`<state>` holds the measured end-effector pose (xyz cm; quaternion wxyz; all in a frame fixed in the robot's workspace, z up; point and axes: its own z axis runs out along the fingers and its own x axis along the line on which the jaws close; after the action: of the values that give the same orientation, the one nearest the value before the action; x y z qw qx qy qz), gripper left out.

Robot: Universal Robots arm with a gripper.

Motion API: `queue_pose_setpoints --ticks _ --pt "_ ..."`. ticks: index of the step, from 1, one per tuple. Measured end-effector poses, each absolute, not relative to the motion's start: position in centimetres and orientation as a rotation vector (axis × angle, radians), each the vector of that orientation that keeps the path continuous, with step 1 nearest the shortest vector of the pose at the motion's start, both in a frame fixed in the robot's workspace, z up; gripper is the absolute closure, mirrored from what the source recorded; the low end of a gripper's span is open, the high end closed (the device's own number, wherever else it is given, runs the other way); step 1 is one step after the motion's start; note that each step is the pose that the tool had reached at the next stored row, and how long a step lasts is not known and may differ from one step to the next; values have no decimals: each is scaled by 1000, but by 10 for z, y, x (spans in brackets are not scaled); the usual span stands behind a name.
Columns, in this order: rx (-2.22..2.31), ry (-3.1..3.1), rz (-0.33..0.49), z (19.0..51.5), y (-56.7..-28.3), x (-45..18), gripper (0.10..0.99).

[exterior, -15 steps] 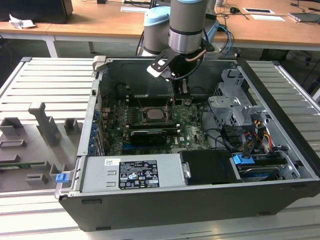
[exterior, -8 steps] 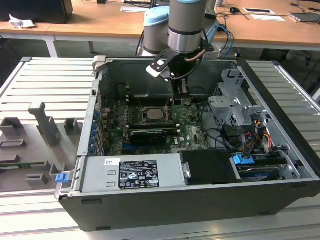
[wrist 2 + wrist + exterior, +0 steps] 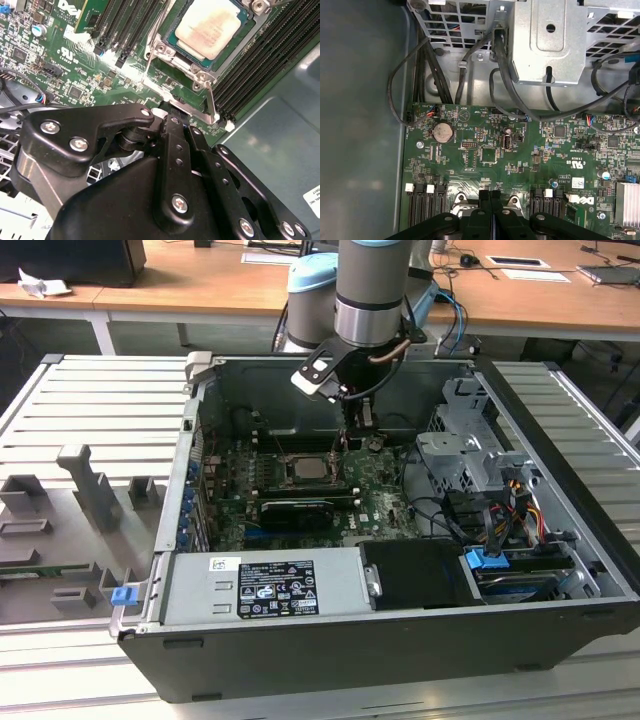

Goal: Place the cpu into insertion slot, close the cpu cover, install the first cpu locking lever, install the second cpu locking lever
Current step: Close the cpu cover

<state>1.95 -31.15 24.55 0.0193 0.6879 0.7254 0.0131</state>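
Ribbed metal tabletop [image 3: 70, 390] carries an open computer case [image 3: 400, 670], with wooden desks behind. Grey plastic holders [image 3: 90, 485] sit well off the insertion slot [image 3: 159, 49], toward the exterior view's left. The cpu [image 3: 209, 26] lies flat in the slot with its pale face up, so step one looks done. The cpu cover [image 3: 210, 102] is not down. In the second wrist view its frame stands tilted up from the slot's edge, and green board shows through its window. The tool [image 3: 490, 196] hangs just beside the slot at the cover's free edge, fingers pressed together, narrow. Can't tell if it touches the cover. Closing the cover looks to be the step in hand, and both locking levers are judged left to do. A drive cage [image 3: 465, 445] sits near the slot, toward the exterior view's right.
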Motion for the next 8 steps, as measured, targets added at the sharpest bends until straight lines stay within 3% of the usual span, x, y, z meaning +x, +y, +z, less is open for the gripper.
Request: queue_pose_setpoints --ticks 8 --pt "2135 2251 41 245 -312 17 980"
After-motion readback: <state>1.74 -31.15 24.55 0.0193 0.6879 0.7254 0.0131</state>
